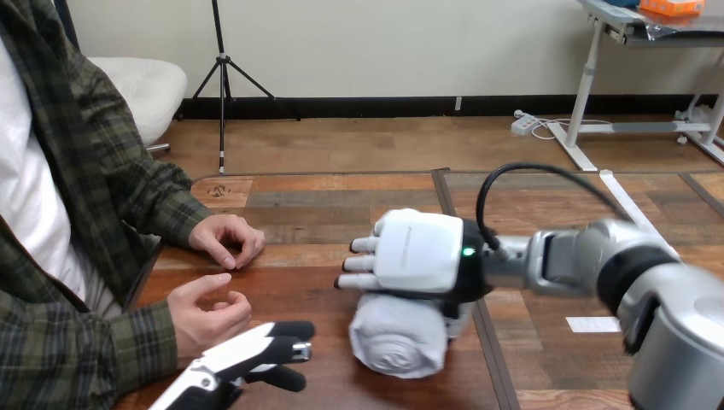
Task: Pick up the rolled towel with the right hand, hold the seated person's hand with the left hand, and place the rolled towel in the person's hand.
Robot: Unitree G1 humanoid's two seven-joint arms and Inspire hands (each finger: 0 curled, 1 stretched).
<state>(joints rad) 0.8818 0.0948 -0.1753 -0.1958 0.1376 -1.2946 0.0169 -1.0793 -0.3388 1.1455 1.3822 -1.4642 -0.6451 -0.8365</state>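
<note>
The right hand is resting over the rolled towel, but its grip is unclear. Left of the towel, the left hand is raised with straight fingers beside the person's nearer hand.

Wooden table bearing a rolled towel, a white slip and the person's farther hand.

The right hand is open over the rolled towel at the middle of the surface. The left hand, fingers straight, is raised by the front edge, just beside the person's nearer hand.
</note>
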